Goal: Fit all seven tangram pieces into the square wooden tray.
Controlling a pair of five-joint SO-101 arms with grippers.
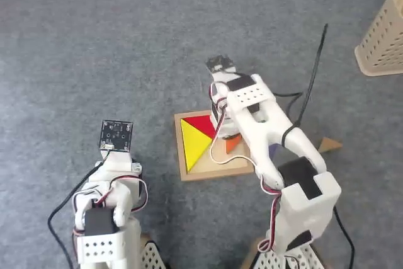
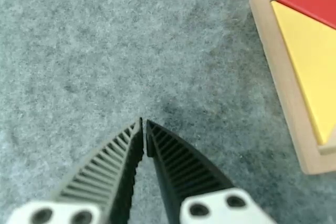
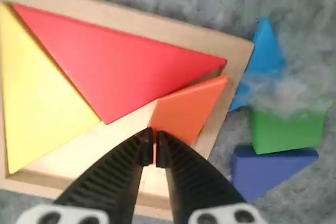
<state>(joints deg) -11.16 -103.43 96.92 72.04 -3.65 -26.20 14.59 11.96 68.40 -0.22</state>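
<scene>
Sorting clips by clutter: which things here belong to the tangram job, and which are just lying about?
Job: wooden tray; in it, red triangle, yellow triangle; at its rim, orange parallelogram; beside it, light blue piece, green piece, dark blue triangle.

Lying about: cream perforated basket, black cable. Tan triangle on the carpet: cannot tell.

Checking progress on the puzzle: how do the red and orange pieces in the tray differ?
The red triangle is much larger than the orange parallelogram. Red borders the yellow triangle; orange does not, sitting against the rim of the wooden tray with bare floor beside it. Red is a triangle, orange a parallelogram, both inside that tray.
</scene>
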